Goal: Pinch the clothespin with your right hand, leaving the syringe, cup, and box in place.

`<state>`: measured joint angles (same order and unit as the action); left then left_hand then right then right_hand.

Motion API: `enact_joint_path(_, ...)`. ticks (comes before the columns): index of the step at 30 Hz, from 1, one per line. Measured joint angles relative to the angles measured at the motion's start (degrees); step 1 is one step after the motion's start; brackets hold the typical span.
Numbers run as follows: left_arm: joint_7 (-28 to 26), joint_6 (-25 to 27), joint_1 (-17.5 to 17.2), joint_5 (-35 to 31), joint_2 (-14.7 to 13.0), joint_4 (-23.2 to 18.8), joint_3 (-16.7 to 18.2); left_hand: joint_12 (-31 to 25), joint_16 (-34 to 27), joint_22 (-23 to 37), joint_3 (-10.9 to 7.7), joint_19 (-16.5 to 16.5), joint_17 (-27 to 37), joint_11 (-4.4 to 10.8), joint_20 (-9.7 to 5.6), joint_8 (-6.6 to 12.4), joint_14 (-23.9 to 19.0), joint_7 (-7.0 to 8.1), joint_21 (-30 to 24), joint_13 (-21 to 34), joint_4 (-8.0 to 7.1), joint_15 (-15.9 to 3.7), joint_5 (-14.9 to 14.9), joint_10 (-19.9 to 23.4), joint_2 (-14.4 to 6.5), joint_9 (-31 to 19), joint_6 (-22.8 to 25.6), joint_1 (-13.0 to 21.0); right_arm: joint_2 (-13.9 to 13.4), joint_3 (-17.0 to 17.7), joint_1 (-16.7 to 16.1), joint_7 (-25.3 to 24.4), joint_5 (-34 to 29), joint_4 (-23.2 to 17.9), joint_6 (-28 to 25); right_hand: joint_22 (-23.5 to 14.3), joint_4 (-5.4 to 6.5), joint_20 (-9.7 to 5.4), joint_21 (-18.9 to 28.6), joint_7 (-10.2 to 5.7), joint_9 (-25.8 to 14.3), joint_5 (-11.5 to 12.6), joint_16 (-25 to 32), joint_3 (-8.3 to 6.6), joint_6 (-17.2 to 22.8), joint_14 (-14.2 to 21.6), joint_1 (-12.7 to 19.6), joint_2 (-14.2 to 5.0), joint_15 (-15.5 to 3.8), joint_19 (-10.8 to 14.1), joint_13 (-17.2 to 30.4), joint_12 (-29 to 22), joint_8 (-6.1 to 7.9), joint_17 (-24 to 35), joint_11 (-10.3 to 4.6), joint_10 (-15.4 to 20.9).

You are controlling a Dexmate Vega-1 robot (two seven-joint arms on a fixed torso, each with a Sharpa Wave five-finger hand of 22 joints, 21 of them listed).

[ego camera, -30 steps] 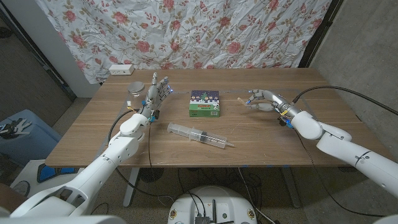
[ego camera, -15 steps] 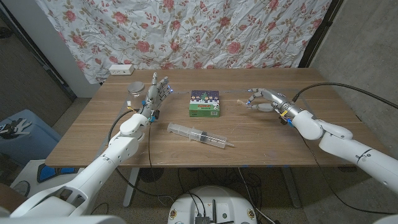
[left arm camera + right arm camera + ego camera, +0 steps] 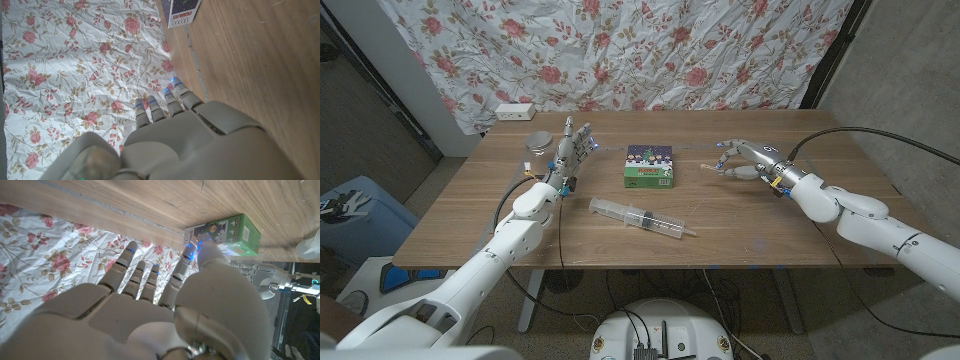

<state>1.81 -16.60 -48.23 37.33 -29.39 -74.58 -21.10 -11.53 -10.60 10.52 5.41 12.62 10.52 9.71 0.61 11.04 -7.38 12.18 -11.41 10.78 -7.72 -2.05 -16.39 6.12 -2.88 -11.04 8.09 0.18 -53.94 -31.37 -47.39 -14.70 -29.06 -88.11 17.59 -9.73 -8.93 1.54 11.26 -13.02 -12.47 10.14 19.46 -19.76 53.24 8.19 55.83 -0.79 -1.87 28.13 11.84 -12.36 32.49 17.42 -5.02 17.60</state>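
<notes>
The right hand (image 3: 744, 160) hung over the far right part of the table (image 3: 750, 215), palm down and fingers curved downward with gaps between them, holding something small. Between its thumb and fingertips, on the side toward the box (image 3: 650, 167), was a small pale sliver, most likely the clothespin (image 3: 707, 161) (too small in the head view to be sure). The hand appeared to have closed thumb and fingers on the pin, holding it clear of the table.

The green box sat near the middle of the table, well clear of the hand's line of approach. The syringe (image 3: 642, 218) lay on its side nearer the front edge, slanting, apart from the box. A small grey cup (image 3: 538, 142) stood at the far left, just beside the left hand (image 3: 573, 150). That hand was raised with fingers upright and apart, gripping nothing, presumably parked there so as not to disturb the cup or crowd the work. In the right wrist view the hand's own fingers reached out toward the box, with thumb and index finger brought together.

The pinch itself looked already made.
</notes>
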Motion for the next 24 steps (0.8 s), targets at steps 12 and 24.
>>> enact_joint_path(12, -0.01, 0.03, 0.0, 0.0, 0.0, -0.02, 0.01, 0.0, 0.0, 0.0, 0.0, 0.0, 0.0, 0.0, 0.0, 0.0, 0.0, 0.0, 0.0, 0.0, 0.0, 0.0, 0.0, 0.0, 0.0, 0.0, 0.0, 0.0, -1.05, -1.93, 2.45, -0.44, -6.79, 0.33, -0.29, 0.0, -0.24, 0.32, 0.0, 0.3, -0.22, -0.01, 0.0, 0.24, 0.3, 0.0, 0.21, -0.21, 0.01, -0.32, 0.0, 0.0, -0.04, 0.0, 0.0, 0.0)
enact_joint_path(24, -0.01, 0.03, -0.01, 0.0, 0.0, -0.02, 0.01, 0.0, 0.0, 0.0, 0.0, 0.0, 0.0, 0.0, 0.0, 0.0, 0.0, 0.0, 0.0, 0.0, 0.0, 0.0, 0.0, 0.0, 0.0, 0.0, 0.0, 0.0, -1.42, -3.98, 4.48, -0.13, -11.75, 0.5, -1.1, 0.0, -0.24, 0.32, 0.0, 0.09, -0.2, -0.01, 0.0, 0.24, 0.51, 0.01, 0.21, -0.21, 0.01, -0.32, 0.0, 0.0, 0.38, 0.0, -0.31, 0.31)
